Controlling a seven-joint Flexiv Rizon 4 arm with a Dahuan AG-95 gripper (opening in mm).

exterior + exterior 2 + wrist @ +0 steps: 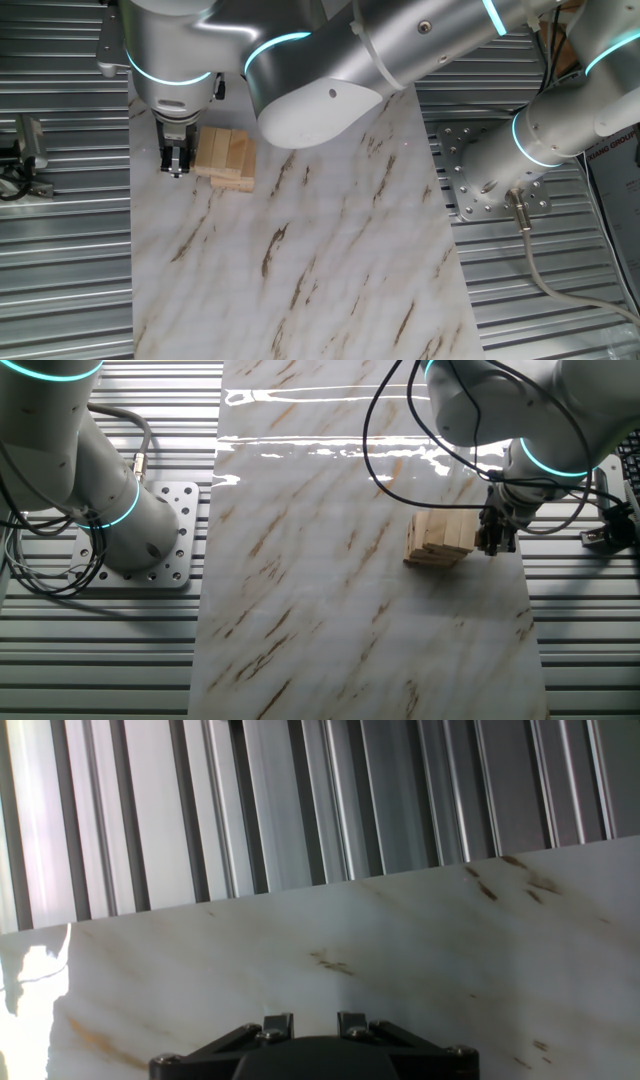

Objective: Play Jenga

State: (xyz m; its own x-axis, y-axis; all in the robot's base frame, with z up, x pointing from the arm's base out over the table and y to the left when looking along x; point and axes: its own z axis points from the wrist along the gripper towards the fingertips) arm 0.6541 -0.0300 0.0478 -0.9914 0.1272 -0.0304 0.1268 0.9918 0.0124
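while the gripper point(176, 165) hangs low over the marble-patterned board point(300, 250), its two dark fingers point downward just beside one side face of the jenga point(227, 157), and contact cannot be confirmed. the fingers look close together with nothing between them, though whether they are fully closed cannot be told; the hand view shows only the gripper's dark base, bare board and the ribbed metal table point(250, 800) beyond. the jenga is a low stack of pale wooden blocks standing near one long edge of the board, toward the corner on the arm's side. judging by looks, the blocks are light, stiff and smooth, loosely stacked, so they should slide easily and the stack may shift or topple under a careless push. a sensible hold would be on one block's narrow end, or a gentle push on it from the side.
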